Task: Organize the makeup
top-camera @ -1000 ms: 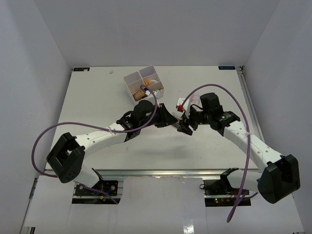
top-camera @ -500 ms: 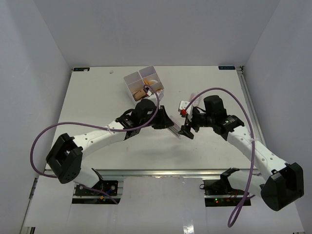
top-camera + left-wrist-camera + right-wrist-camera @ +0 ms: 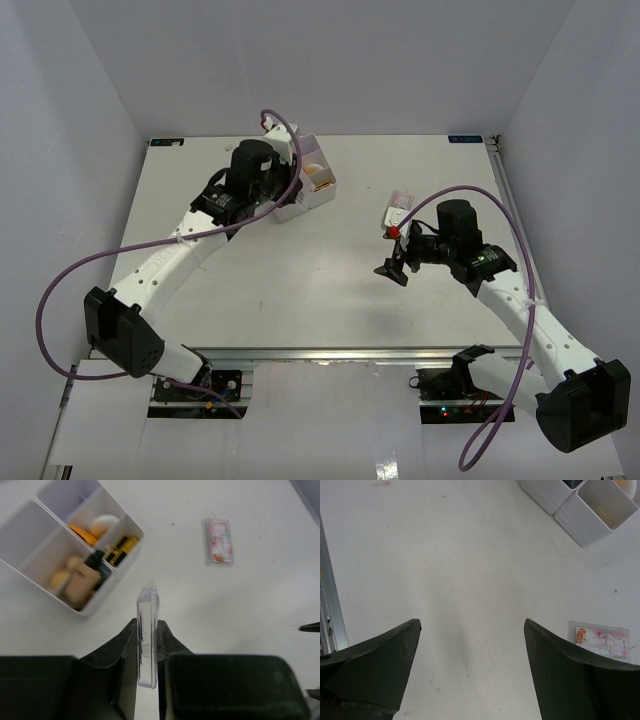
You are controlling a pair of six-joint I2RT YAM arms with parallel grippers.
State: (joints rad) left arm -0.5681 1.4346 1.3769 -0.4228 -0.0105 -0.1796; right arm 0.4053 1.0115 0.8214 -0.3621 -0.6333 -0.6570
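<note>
My left gripper (image 3: 148, 626) is shut on a clear flat packet (image 3: 148, 602), held edge-on above the table just in front of the white box (image 3: 22, 530). In the box lie a skin-tone dark-capped bottle (image 3: 85, 577), a black-gold lipstick (image 3: 121, 549), an orange tube (image 3: 82, 532) and a beige sponge (image 3: 103, 524). A pinkish packet (image 3: 400, 199) lies flat on the table right of the box. My right gripper (image 3: 392, 268) hangs open and empty near that pinkish packet (image 3: 600, 639). In the top view the left arm covers part of the box (image 3: 318, 188).
One box compartment (image 3: 67, 495) at the far corner looks bare. The box's corner (image 3: 580, 525) shows at the upper right of the right wrist view. A metal rail (image 3: 329, 615) runs along the table's near edge.
The two grippers met at mid-table; the right one opened and stayed about where it was. My left arm swung up and left to the box with the clear packet.
</note>
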